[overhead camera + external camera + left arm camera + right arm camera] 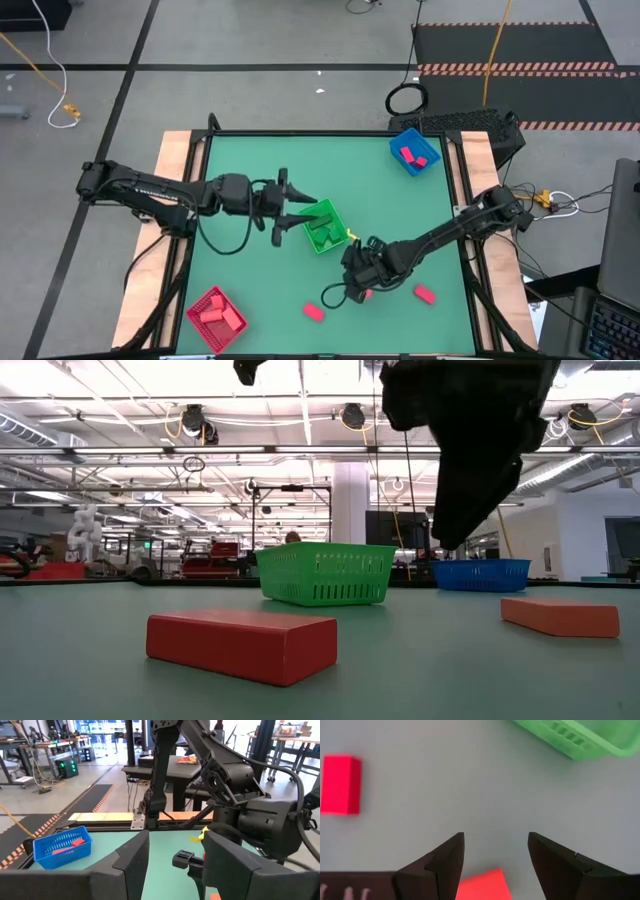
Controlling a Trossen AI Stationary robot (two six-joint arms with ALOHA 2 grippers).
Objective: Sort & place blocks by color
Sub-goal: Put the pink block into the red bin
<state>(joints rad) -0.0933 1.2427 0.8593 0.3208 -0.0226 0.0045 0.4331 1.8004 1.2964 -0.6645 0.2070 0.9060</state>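
Note:
My right gripper [356, 283] [496, 855] hangs open over the table's near middle, fingers pointing down. A red block [483, 885] [366, 293] shows just below it, between the bases of the fingers, apart from their tips. Two more red blocks lie flat on the table, one [313, 312] [243, 645] [340, 784] toward the left and one [425, 293] [560, 616] toward the right. My left gripper [300, 212] [176, 862] is open and level, high above the left rim of the green bin [323, 227] [325, 573], which holds green blocks.
A red bin [215, 318] with red blocks sits at the near left corner. A blue bin [414, 152] [60, 847] with red blocks sits at the far right corner. Bare green mat lies between the bins. The right arm [470, 430] hangs into the low view from above.

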